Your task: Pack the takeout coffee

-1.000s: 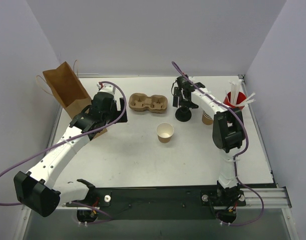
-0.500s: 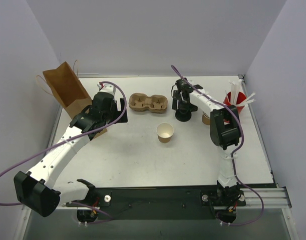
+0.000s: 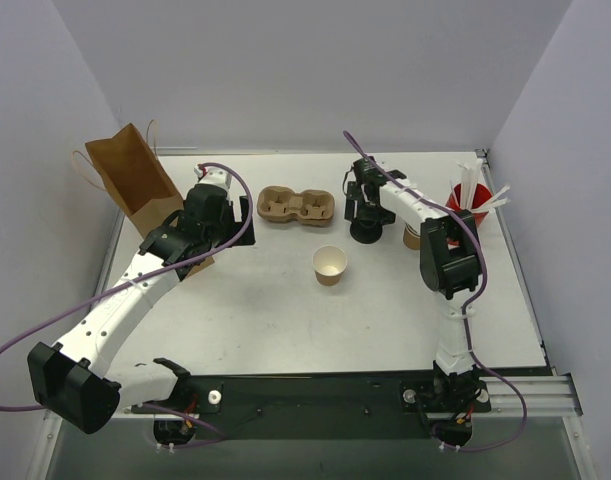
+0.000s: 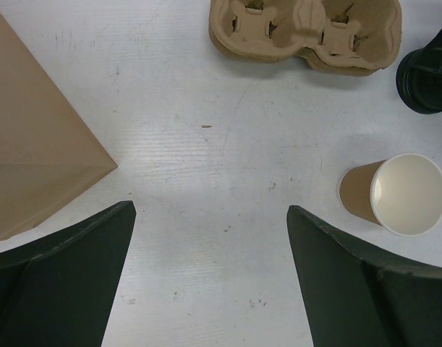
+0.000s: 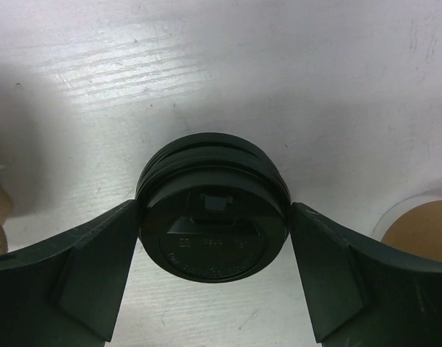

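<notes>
The fingers (image 5: 83, 275) of my right gripper (image 5: 213, 206) are spread wide, one on each side of the top black lid (image 5: 213, 242). I see no table showing between pad and rim on either side. Touching, I'd say, but squeezing? Can't tell from here. There's at least one more rim under it, so this is a stack of black lids (image 3: 365, 233). It stands on the far part of the table (image 3: 285, 320), between the pulp cup carrier (image 3: 295, 206) and a stack of tan cups (image 3: 413, 238). The red cup of white sticks (image 3: 472, 200) is just beyond those.

That lid should be featherlight: thin plastic, slick on the skirt, springy. Pinch too hard across it and I reckon it bows or pops out. Go too low and the one beneath comes along. I'd take it on the outer rim, across the full width, top lid only.

Now the cup it belongs on. The kraft paper cup (image 3: 330, 265) stands upright and uncovered mid-table, apart from the lids and nearer my bases. It's white inside, with no liquid I can make out. It looks light and thin-walled, easy to crush or tip. I'd hold it low on the wall, gently, and steady it when the lid gets pressed on.

The left gripper (image 4: 210, 210) hangs over bare table with its fingers wide apart, holding nothing. The brown paper bag (image 4: 32, 166) stands upright just to its left, and the cup is off to its right.
</notes>
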